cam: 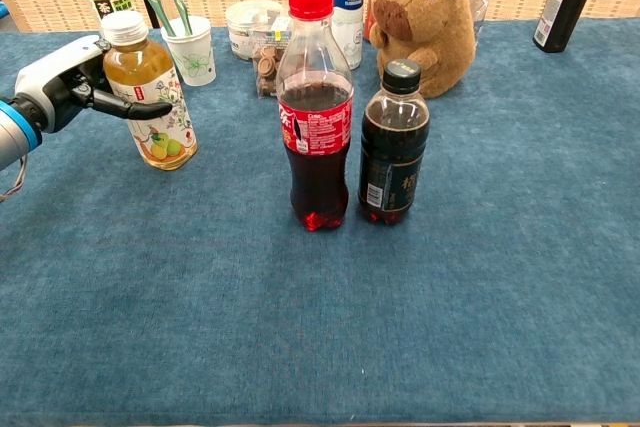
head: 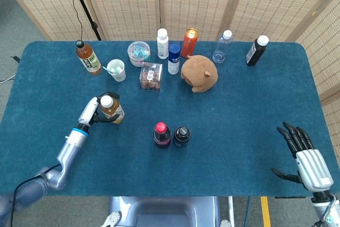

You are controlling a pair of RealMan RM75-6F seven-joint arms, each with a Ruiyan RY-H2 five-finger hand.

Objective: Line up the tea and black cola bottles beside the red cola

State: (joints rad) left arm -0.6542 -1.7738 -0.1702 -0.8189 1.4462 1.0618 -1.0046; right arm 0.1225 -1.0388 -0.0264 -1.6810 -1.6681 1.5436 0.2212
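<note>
The tea bottle (head: 112,110) (cam: 152,112) stands upright on the blue table, left of the colas. My left hand (head: 94,109) (cam: 72,79) wraps it from the left, thumb across the label and fingers behind it. The red cola (head: 161,134) (cam: 316,117) and the black cola (head: 181,135) (cam: 393,147) stand side by side at the table's middle front, almost touching, with the black one on the right. Over the front right corner my right hand (head: 307,160) hovers with its fingers spread and nothing in it.
Along the back stand a brown tea bottle (head: 87,57), a cup with spoons (head: 117,69), a lidded tub (head: 138,52), a snack box (head: 151,76), white and blue bottles (head: 168,51), an orange can (head: 189,42), a capybara plush (head: 199,73), a clear bottle (head: 222,46) and a dark bottle (head: 256,50).
</note>
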